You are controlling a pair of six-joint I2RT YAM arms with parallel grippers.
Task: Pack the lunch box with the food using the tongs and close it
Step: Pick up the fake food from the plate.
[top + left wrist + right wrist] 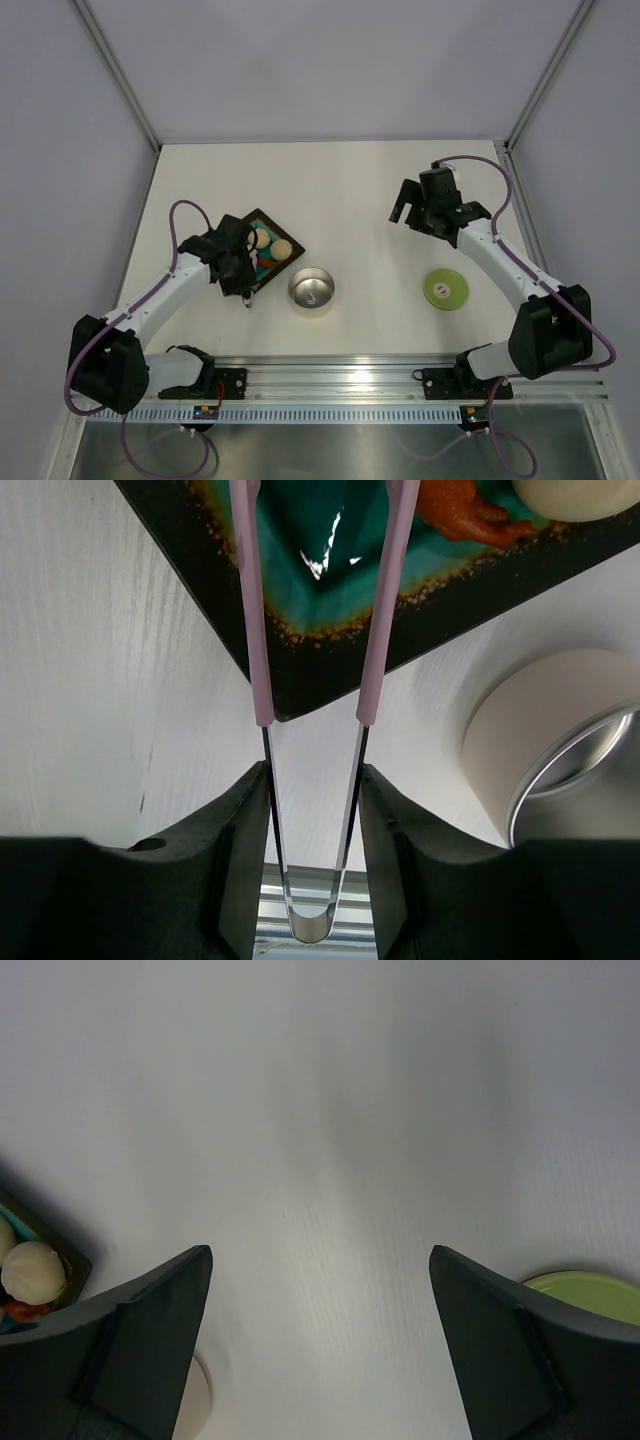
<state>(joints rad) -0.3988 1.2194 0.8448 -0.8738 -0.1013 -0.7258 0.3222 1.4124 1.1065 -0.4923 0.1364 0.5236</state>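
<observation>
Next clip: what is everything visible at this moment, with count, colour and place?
table: one, white, under everything
tray: one, dark rim with teal inside, left of centre
food: at least two beige balls and one red-orange piece, in the tray; the left arm may hide more
lunch box: one, shiny steel, open, looks empty, just right of the tray and nearer the arms
lid: one, lime green, flat on the table, apart from the lunch box on its right
tongs: one pair, pale pink, arms reaching over the tray
left gripper: black fingers closed on the tongs
right gripper: black fingers wide apart, empty, over bare table
</observation>
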